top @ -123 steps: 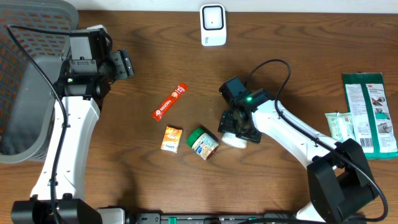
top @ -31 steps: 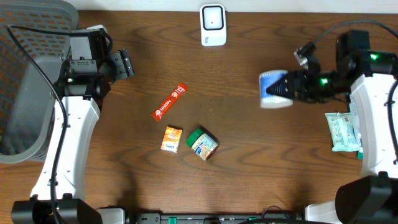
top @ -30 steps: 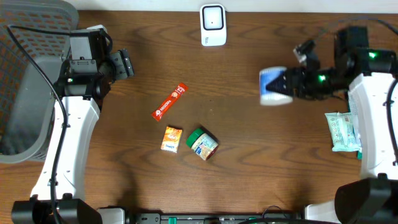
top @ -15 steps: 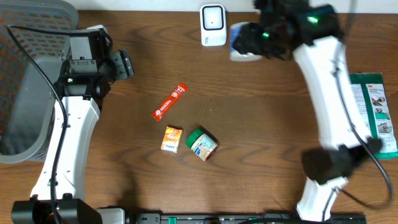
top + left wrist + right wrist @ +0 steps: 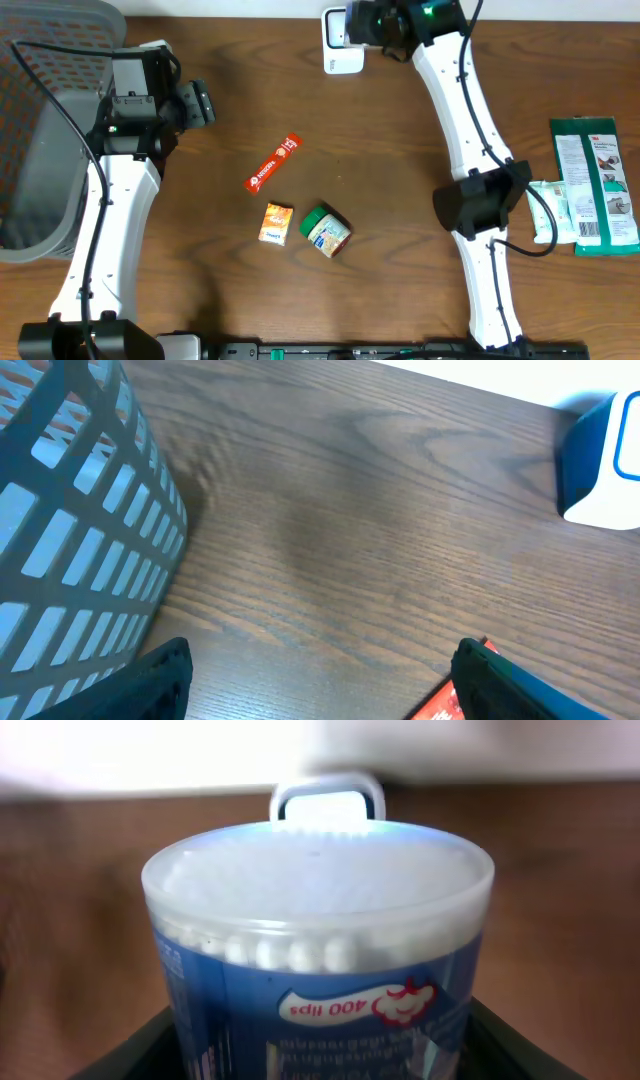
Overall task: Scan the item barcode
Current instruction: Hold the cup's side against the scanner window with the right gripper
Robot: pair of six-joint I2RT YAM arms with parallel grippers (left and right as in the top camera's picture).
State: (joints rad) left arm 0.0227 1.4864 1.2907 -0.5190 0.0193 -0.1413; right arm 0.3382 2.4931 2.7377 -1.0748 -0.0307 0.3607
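Observation:
My right gripper [image 5: 320, 1055] is shut on a round tub of cotton swabs [image 5: 320, 940] with a blue label and a clear top, one dark finger [image 5: 150, 1045] on each side. The tub is held up just in front of the white barcode scanner [image 5: 327, 798], whose upper edge shows behind it. Overhead, the right gripper [image 5: 378, 22] reaches to the table's back edge beside the scanner [image 5: 341, 42], and the arm covers most of the tub. My left gripper [image 5: 320, 685] hangs open over bare wood at the left, with nothing in it.
A red sachet [image 5: 272, 164], an orange packet [image 5: 276, 223] and a green-lidded jar [image 5: 326, 230] lie mid-table. A grey mesh basket [image 5: 40, 120] stands at the left edge. A green package and a pale flat packet lie at the far right.
The right arm has carried the tub from the front middle of the table up and left to the scanner at the back. The left arm has not moved.

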